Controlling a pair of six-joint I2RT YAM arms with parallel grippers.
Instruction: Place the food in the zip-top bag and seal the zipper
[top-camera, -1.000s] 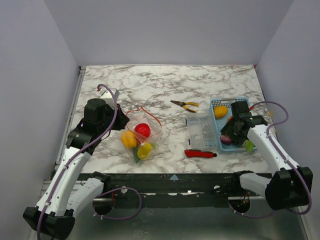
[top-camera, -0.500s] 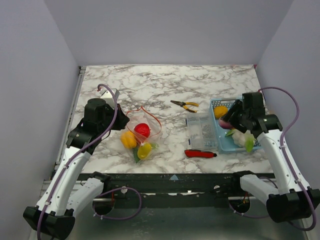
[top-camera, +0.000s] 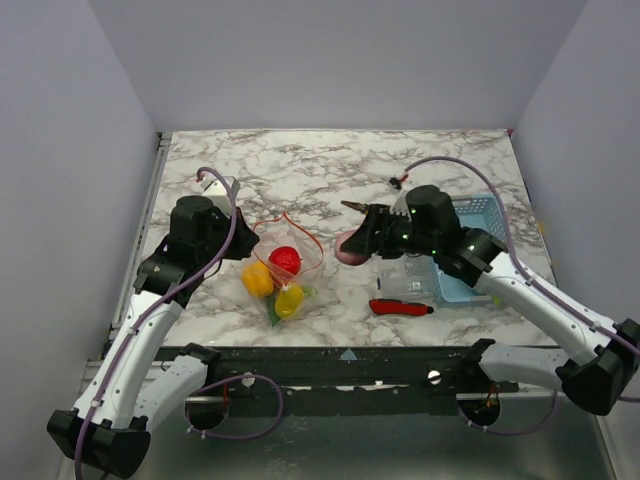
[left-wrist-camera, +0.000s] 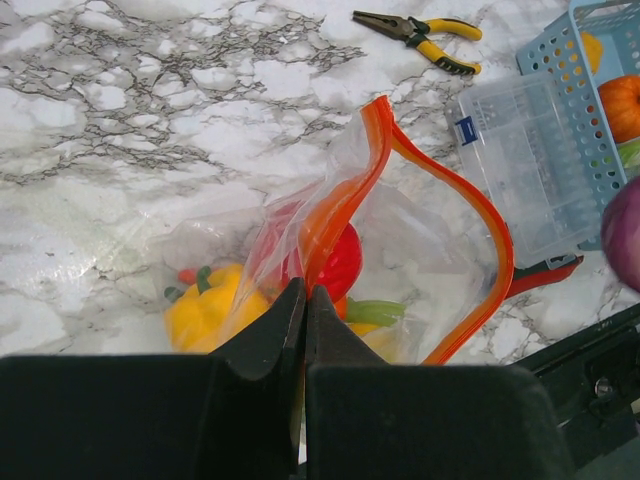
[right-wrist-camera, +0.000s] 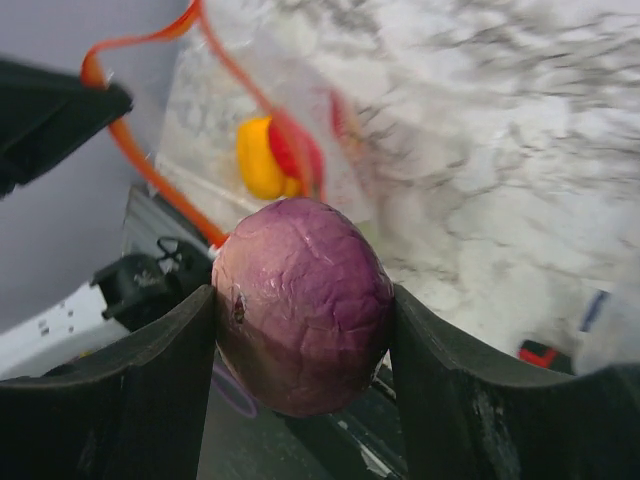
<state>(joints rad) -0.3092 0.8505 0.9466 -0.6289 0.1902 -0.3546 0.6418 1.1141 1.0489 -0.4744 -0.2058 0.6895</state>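
A robot lab booth: plain walls (top-camera: 330, 60) box in a marble tabletop (top-camera: 300, 170)

You see the zip-top bag (left-wrist-camera: 420, 260) as thin, crinkly clear plastic film, its zipper (left-wrist-camera: 373, 135) a smooth orange-red plastic strip. The purple bulb (right-wrist-camera: 300, 300) is glossy with fine wrinkles, and the yellow pepper (left-wrist-camera: 205, 310) shines too. The table (top-camera: 300, 165) looks like polished marble. The basket (left-wrist-camera: 565, 100) is light blue plastic mesh, the box (left-wrist-camera: 505, 160) rigid clear plastic.
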